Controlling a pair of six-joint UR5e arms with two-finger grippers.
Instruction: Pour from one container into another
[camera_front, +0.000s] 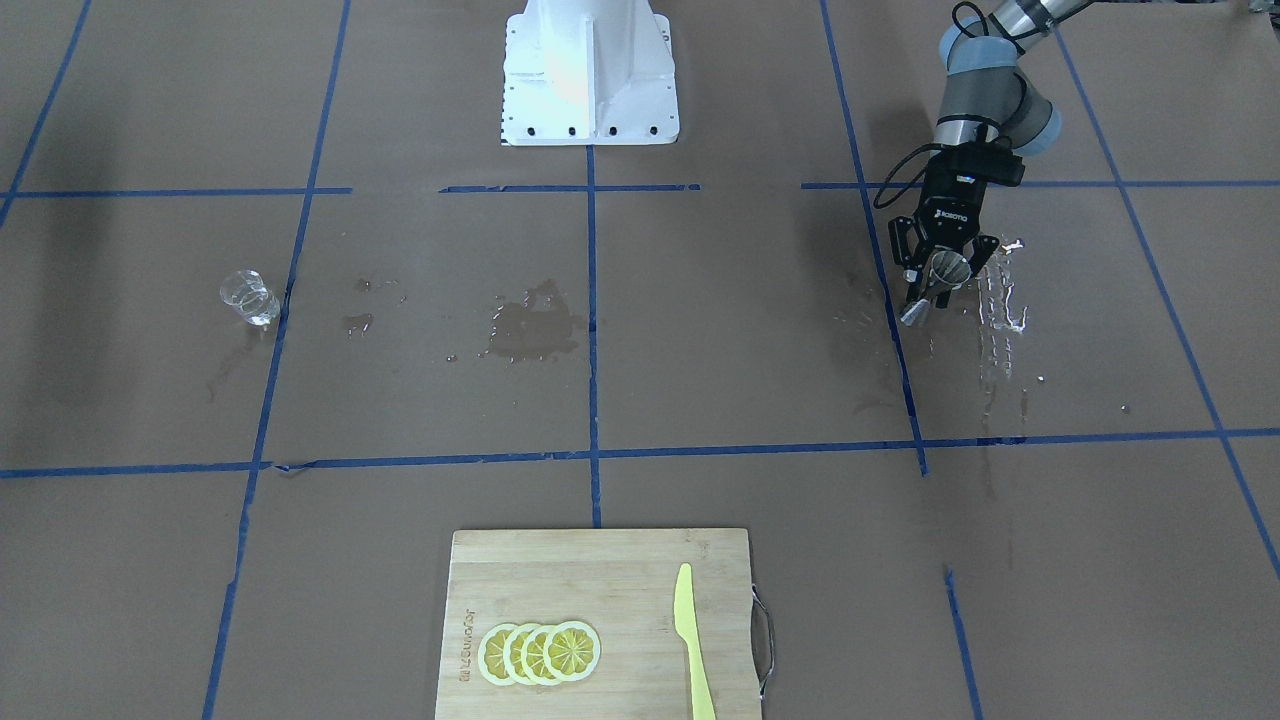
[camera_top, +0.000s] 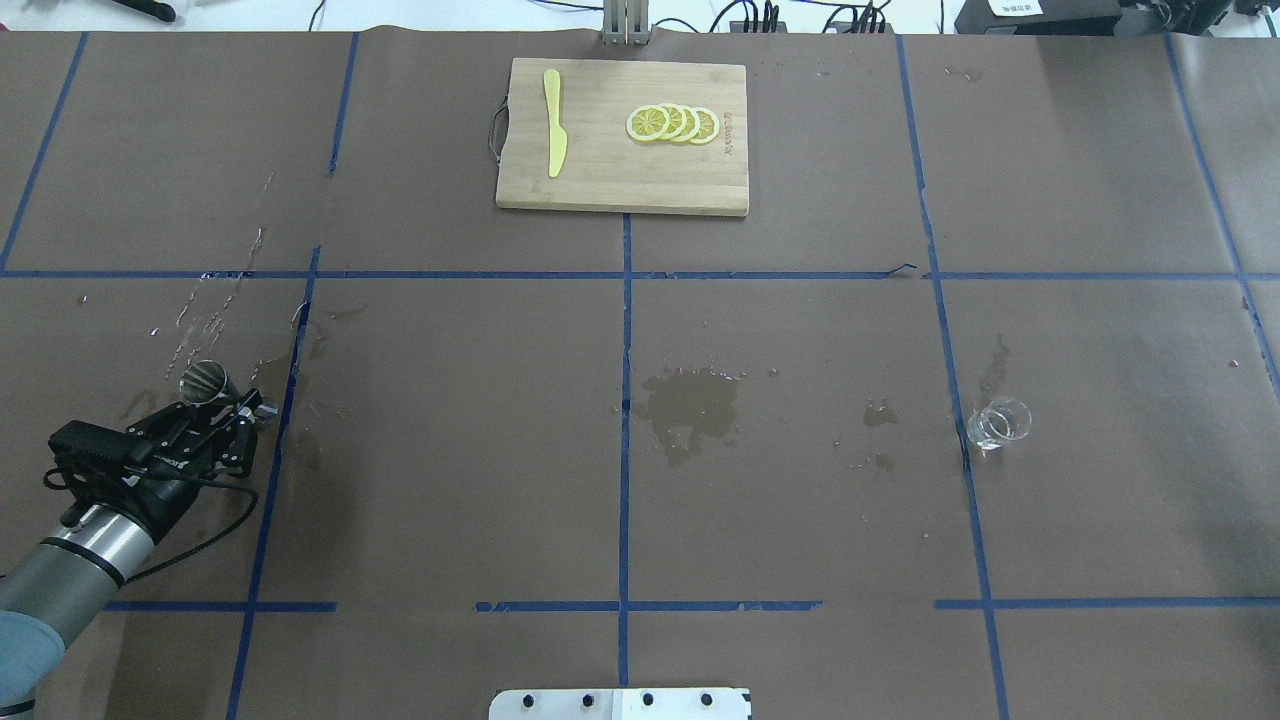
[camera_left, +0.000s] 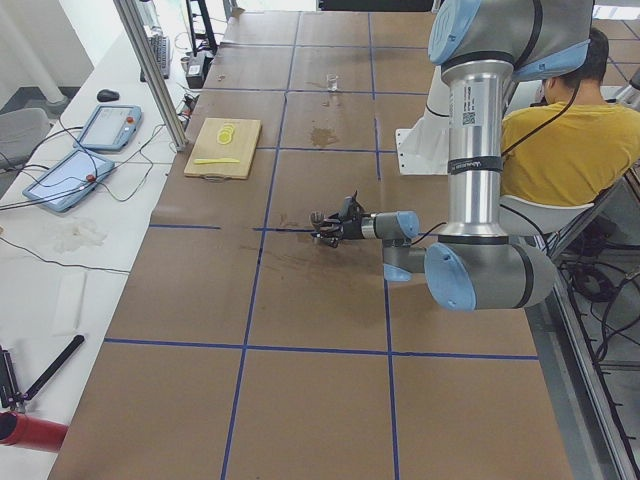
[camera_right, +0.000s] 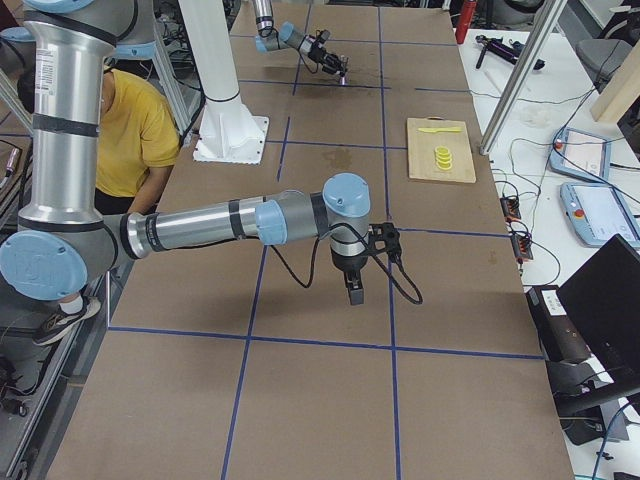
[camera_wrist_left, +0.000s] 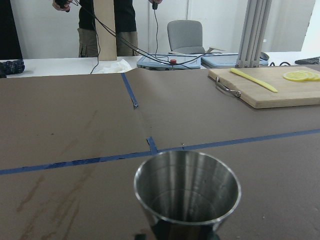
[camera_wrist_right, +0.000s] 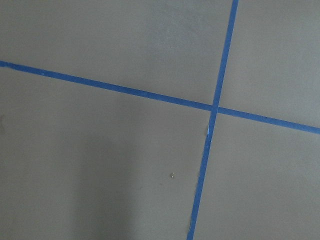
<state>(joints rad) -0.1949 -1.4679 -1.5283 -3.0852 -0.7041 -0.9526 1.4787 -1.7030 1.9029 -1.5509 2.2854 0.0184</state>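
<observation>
A steel cup (camera_wrist_left: 187, 187) stands upright in my left gripper (camera_top: 222, 398), which is still closing on it low over the table's left side. No liquid shows inside the cup. In the front-facing view the steel cup (camera_front: 948, 268) sits between the fingers of the left gripper (camera_front: 945, 280). A clear glass (camera_top: 997, 422) stands alone on the right side, far from that gripper. My right gripper (camera_right: 355, 292) shows only in the right side view, pointing down over the table. Whether it is open or shut I cannot tell.
A cutting board (camera_top: 600, 185) with a yellow knife (camera_top: 553, 135) and lemon slices (camera_top: 673, 123) lies at the far middle. A wet patch (camera_top: 690, 400) darkens the centre, and droplets (camera_top: 215, 310) lie beyond the left gripper. A person in yellow (camera_right: 130, 130) sits by the robot's base.
</observation>
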